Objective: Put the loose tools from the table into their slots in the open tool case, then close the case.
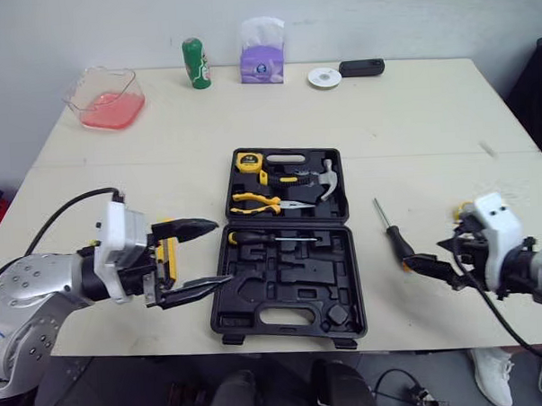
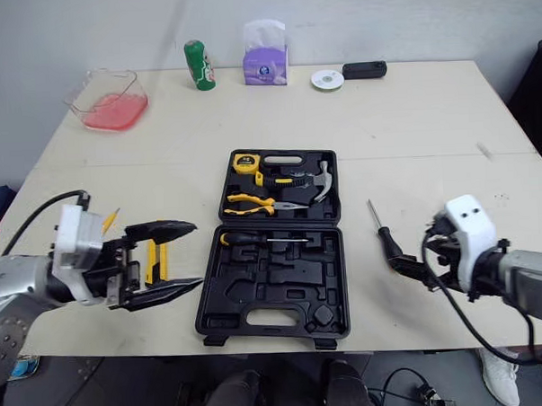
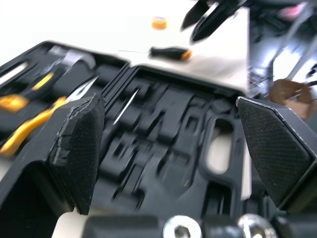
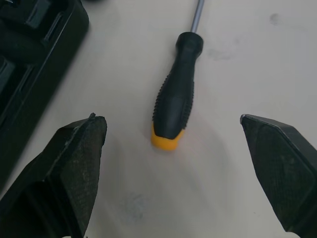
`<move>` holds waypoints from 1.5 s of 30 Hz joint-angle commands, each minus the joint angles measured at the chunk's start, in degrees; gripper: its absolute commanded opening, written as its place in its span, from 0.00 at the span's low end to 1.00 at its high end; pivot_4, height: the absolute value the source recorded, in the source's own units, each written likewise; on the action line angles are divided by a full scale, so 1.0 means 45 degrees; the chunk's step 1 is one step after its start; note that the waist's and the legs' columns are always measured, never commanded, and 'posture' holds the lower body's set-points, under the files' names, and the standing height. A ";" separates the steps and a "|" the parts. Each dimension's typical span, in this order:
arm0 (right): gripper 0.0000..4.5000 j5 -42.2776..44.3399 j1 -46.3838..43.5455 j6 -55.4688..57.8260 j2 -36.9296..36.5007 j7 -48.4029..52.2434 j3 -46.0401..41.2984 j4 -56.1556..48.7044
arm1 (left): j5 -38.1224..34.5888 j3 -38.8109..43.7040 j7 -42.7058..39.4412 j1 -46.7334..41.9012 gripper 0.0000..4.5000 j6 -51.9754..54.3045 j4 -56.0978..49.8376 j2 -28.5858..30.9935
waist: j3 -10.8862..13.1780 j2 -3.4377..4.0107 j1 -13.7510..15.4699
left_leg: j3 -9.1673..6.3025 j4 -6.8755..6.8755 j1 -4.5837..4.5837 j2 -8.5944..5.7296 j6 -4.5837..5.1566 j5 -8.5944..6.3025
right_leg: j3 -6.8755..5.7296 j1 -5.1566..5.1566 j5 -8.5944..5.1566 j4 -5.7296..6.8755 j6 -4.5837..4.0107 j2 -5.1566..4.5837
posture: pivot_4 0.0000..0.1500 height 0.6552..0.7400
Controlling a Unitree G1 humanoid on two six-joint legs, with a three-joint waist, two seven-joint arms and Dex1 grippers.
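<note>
Screwdriver: ribbed matt black handle, metal shaft. Tool case: matt black plastic.

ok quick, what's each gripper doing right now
left gripper: open, holding nothing
right gripper: open, holding nothing, pointed at the black screwdriver with the orange butt

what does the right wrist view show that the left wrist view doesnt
Right wrist, not left: the ribbing on the loose screwdriver handle, lying between open fingers. Left wrist, not right: the tool case interior with empty moulded slots, yellow-handled pliers, and the right gripper beyond. Both: the screwdriver, the case and the table.
</note>
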 commanded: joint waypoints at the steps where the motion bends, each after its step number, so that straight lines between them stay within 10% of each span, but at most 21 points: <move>1: 1.00 -0.0118 -0.0722 0.1106 0.0534 -0.1130 0.0544 -0.0385 | -0.0183 -0.0250 0.0083 -0.0129 0.99 -0.0028 -0.0410 -0.0101 | 0.0000 0.0000 0.0002 | 0.0001 0.0000 0.0000 0.0000 0.0000 0.0000 | 0.0000 0.0001 0.0000 0.0002 0.0001 0.0006 | 1.00 1.00; 15: 1.00 -0.3002 -0.0172 -0.0432 0.2568 -0.1949 0.1623 -0.0816 | -0.0206 -0.0575 -0.0113 0.0105 0.99 -0.0202 -0.0695 -0.0102 | -0.0004 -0.0006 0.0004 | 0.0004 0.0001 -0.0004 -0.0010 0.0007 0.0012 | 0.0000 0.0000 0.0008 -0.0002 0.0016 0.0065 | 1.00 1.00; 24: 0.21 -0.3720 0.0048 -0.0418 0.3228 -0.1876 0.1485 -0.0753 | -0.0576 -0.0508 -0.0578 0.0074 1.00 -0.0093 -0.0561 0.0029 | -0.0004 -0.0006 0.0001 | 0.0003 0.0001 -0.0004 -0.0010 0.0007 0.0012 | 0.0000 0.0001 0.0008 -0.0003 0.0016 0.0067 | 1.00 1.00; 34: 0.21 -0.5001 0.0424 -0.3132 0.2531 -0.0015 0.1331 -0.0209 | -0.0177 -0.0857 -0.0596 -0.0624 1.00 -0.0600 -0.0151 -0.0234 | -0.0004 -0.0007 0.0007 | 0.0008 0.0001 -0.0003 -0.0017 0.0008 0.0013 | 0.0004 0.0000 0.0008 -0.0002 0.0016 0.0068 | 1.00 1.00; 45: 0.21 -0.6676 -0.2702 -0.8920 -0.1107 0.7836 0.3809 0.2225 | 0.2088 -0.0664 -0.1221 -0.0109 1.00 -0.3338 0.1222 -0.0622 | 0.0005 -0.0001 -0.0164 | 0.0029 -0.0003 0.0005 0.0010 0.0008 0.0013 | 0.0007 -0.0007 0.0009 -0.0007 0.0018 0.0102 | 1.00 1.00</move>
